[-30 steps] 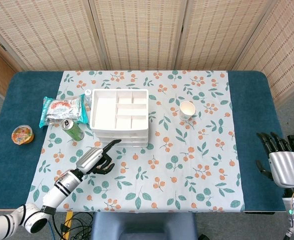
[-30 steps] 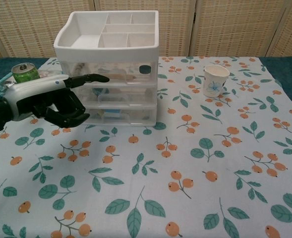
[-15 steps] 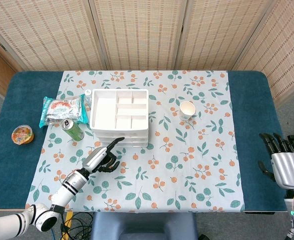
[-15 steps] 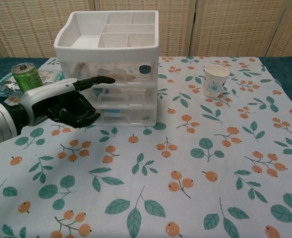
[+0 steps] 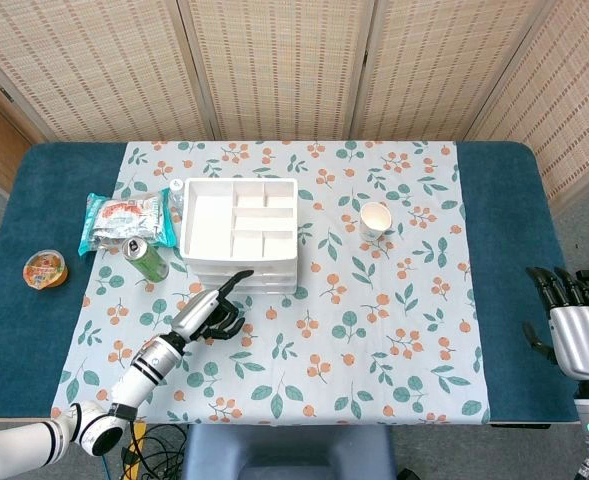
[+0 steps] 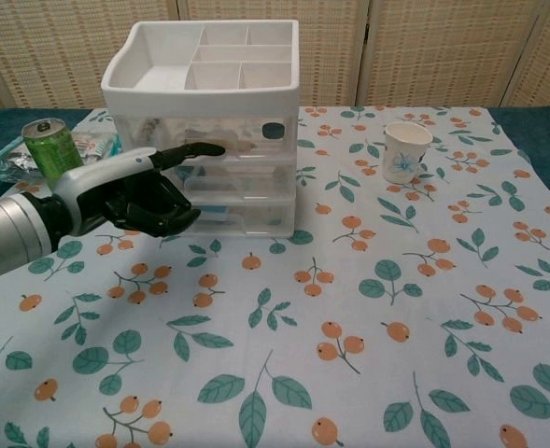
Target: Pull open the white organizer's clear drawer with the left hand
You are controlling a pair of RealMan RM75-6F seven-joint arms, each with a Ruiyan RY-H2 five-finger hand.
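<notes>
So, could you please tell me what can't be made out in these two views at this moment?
- Whether the left hand touches the clear drawer: in both views the hand covers the spot.
- Drawer contents: blurred behind the clear fronts in the chest view; hidden under the white organizer top in the head view.
- Right hand: outside the chest view; its palm faces away in the head view.
- Snack bag print: too small.

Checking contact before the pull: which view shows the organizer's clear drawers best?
Chest view: the clear drawers face the camera, stacked under the white tray, with the left hand and its extended finger at the top drawer front. Head view looks down on the organizer, showing mostly tray compartments and only a thin strip of drawer fronts.
</notes>
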